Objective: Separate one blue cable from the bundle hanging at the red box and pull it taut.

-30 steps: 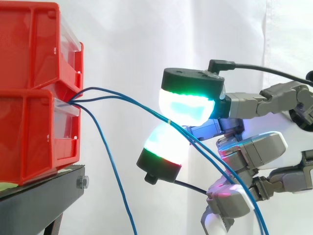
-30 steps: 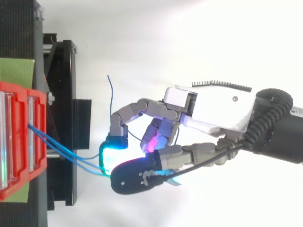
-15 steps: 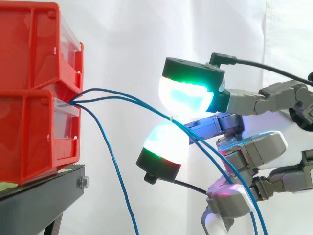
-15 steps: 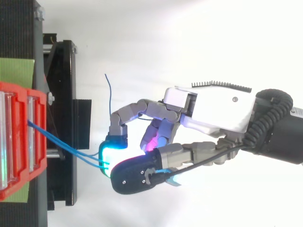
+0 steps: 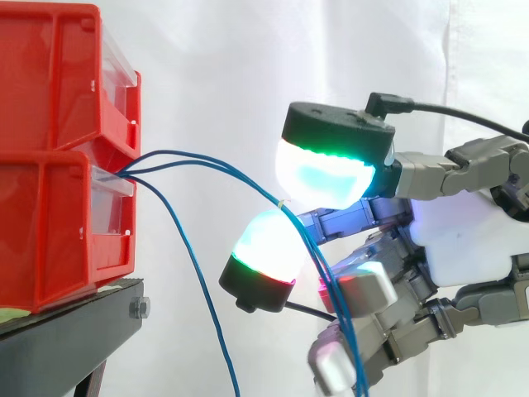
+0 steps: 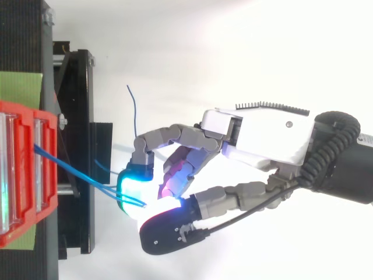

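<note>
As they leave red box [image 5: 58, 223] | blue cables [image 5: 216, 164] rise a little, then slope down-right | to robot hand [image 6: 262, 137]

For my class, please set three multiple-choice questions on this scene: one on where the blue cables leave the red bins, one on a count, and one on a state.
1. Where do the blue cables leave the red bins?
A. at the front, where the upper bin meets the lower
B. over the top of the upper bin
C. from behind the bins

2. How many red bins are stacked?
A. one
B. two
C. four

3. How do the cables run from the bins to the hand?
A. bowed and slack
B. dead straight
C. coiled in loops

Answers:
1 A: they emerge at the seam on the front.
2 B: the side view shows one bin on top of another.
3 A: they arch in a curve towards the hand.
</note>
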Controlling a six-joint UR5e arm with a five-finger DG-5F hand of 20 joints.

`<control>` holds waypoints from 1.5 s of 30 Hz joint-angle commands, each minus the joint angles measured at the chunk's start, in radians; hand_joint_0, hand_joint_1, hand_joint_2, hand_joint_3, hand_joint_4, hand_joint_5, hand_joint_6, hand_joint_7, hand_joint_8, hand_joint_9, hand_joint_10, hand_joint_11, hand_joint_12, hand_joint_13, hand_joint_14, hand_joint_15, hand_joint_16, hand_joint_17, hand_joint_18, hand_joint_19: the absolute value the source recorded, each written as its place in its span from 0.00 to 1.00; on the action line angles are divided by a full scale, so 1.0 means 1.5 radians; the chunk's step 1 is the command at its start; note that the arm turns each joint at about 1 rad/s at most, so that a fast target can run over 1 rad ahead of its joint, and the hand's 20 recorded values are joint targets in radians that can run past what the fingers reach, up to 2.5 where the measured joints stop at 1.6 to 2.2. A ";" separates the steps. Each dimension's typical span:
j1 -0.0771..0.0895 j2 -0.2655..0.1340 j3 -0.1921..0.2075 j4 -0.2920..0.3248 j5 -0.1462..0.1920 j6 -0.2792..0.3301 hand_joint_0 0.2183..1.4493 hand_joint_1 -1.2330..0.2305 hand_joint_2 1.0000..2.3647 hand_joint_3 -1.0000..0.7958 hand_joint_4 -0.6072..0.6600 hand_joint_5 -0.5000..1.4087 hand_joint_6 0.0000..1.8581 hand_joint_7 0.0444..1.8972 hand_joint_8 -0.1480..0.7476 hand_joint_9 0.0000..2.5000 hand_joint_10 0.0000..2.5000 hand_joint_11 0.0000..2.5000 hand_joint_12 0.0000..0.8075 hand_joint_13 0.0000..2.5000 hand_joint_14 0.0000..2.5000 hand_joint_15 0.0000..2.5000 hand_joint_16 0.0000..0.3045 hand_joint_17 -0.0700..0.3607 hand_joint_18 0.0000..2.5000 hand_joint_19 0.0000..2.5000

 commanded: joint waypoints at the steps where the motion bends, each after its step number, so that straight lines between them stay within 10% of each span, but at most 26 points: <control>1: 0.000 0.000 -0.001 0.000 0.000 0.000 0.31 0.38 0.01 0.39 0.52 0.20 0.32 0.62 0.46 0.39 0.01 0.39 0.44 0.23 0.01 0.18 0.16 0.41 0.18 0.20; 14: 0.000 0.000 -0.001 0.000 0.000 0.000 0.29 0.47 0.01 0.41 0.55 0.21 0.27 0.66 0.45 0.33 0.01 0.19 0.42 0.16 0.00 0.09 0.16 0.41 0.12 0.16; 36: 0.000 0.000 -0.001 -0.001 0.000 0.000 0.38 0.26 0.01 0.39 0.54 0.15 0.48 0.44 0.45 0.36 0.01 0.40 0.44 0.21 0.01 0.13 0.16 0.42 0.18 0.17; 45: 0.000 0.000 -0.001 -0.001 0.000 0.000 0.40 0.23 0.00 0.28 0.52 0.17 0.50 0.54 0.46 0.40 0.01 0.43 0.44 0.23 0.01 0.14 0.15 0.41 0.21 0.17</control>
